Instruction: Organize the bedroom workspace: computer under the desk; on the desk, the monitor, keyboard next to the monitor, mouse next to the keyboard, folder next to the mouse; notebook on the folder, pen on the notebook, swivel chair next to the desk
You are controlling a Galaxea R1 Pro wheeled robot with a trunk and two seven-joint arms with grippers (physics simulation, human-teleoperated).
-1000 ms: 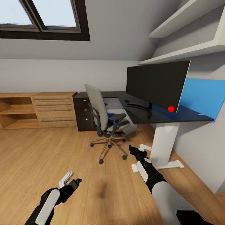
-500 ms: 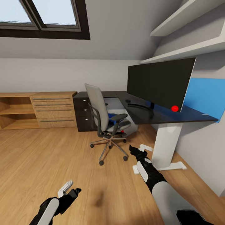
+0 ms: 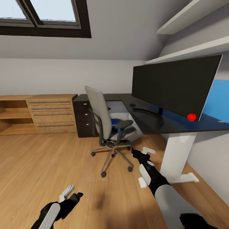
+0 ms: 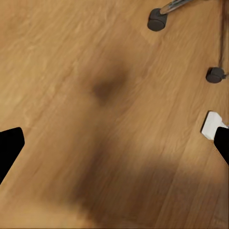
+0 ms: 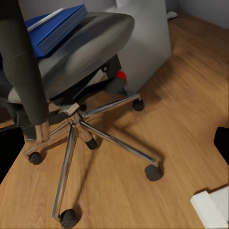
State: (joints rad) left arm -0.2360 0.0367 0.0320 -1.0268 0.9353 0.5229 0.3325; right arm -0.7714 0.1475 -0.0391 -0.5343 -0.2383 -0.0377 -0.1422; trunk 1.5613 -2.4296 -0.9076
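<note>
1. Head view: the folder (image 5: 57, 26) is seen lying on the swivel chair (image 3: 108, 127) seat — not yet on the desk (image 3: 149, 117).
2. Both jaws are spread wide, nothing held — left gripper (image 3: 71, 194), right gripper (image 3: 141, 152).

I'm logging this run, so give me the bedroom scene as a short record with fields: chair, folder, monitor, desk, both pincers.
swivel chair: on the wood floor, beside the desk
folder: blue, lying on the chair seat
monitor: standing on the desk
desk: dark top, white leg
left pincer: open, empty, low over the floor
right pincer: open, empty, pointing toward the chair base
</note>
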